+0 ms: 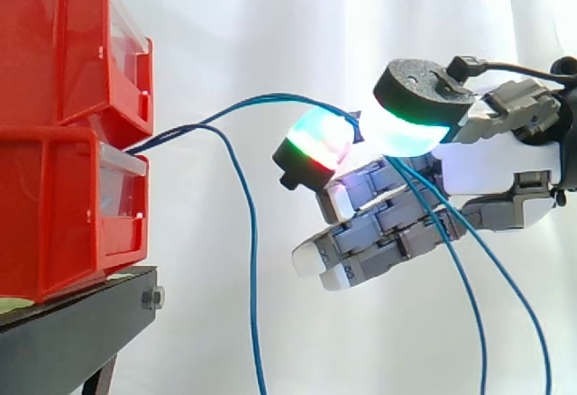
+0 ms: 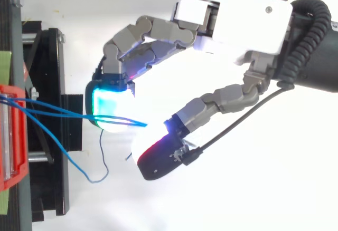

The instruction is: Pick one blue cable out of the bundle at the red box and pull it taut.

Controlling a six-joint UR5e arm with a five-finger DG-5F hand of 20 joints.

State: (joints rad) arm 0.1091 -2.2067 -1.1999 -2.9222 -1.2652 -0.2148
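Right of the stacked red bins [image 1: 54, 206], roughly level with the gap between upper and lower bin, the hand [image 1: 505, 165] is clamped on the blue cable [image 1: 270, 97]. The cable is pinched between the glowing finger pad and thumb pad [image 1: 315, 142], and the other fingers are curled below, holding nothing. The cable leaves the bundle at the bin front and arcs up and over to the pinch, so it has slack and isn't taut yet. Top view shows what looks like two strands running into the pinch side by side; can't tell whether both are gripped. A loose strand [image 1: 252, 278] hangs down between bins and hand, and more strands [image 1: 473, 314] drop from the palm side. The bins sit on the black stand [image 1: 72, 332], with a white curtain behind. Step in hand, as I judge it, is singling out one cable. To do it well, hold still and ease the pads just enough for the extra strand to drop, then firm the pinch and draw straight right, away from the bins and along the cable's line, so the arc flattens without slipping through the pads. Go slow and stop once the line is straight. Risks: the cable sliding out of the pinch, a second strand dragged along, or a hard tug shifting the bins on the stand. Avoid any upward pull, which adds angle at the bin edge.
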